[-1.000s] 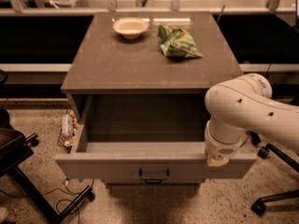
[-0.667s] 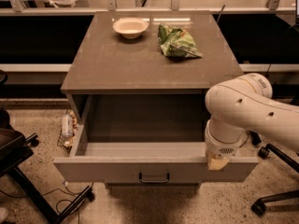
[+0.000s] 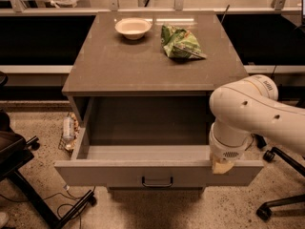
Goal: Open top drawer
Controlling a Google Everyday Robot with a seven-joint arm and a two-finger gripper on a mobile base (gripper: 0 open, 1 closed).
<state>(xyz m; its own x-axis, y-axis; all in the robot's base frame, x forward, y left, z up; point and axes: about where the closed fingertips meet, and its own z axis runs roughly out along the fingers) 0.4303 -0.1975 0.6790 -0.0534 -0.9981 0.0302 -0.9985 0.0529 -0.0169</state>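
The top drawer [image 3: 105, 174] of the grey-beige cabinet stands pulled far out toward the camera. Its deep boxy interior [image 3: 143, 128] is exposed and looks empty. A small dark bar handle [image 3: 157, 181] sits at the middle of the flat front panel. My gripper [image 3: 222, 166] is at the right end of the drawer front's top edge, below my bulky white arm [image 3: 252, 113]. The arm hides the drawer's right side wall. The lower drawers are hidden under the open one.
On the cabinet top [image 3: 124, 70] stand a white bowl [image 3: 133, 27] and a green snack bag [image 3: 180, 43]. A black chair base [image 3: 28, 185] is on the floor at left, chair wheels [image 3: 269, 185] at right. A bottle [image 3: 69, 128] lies beside the cabinet's left side.
The drawer front has slid a little further out toward the camera. My arm and gripper have stayed at its right end.
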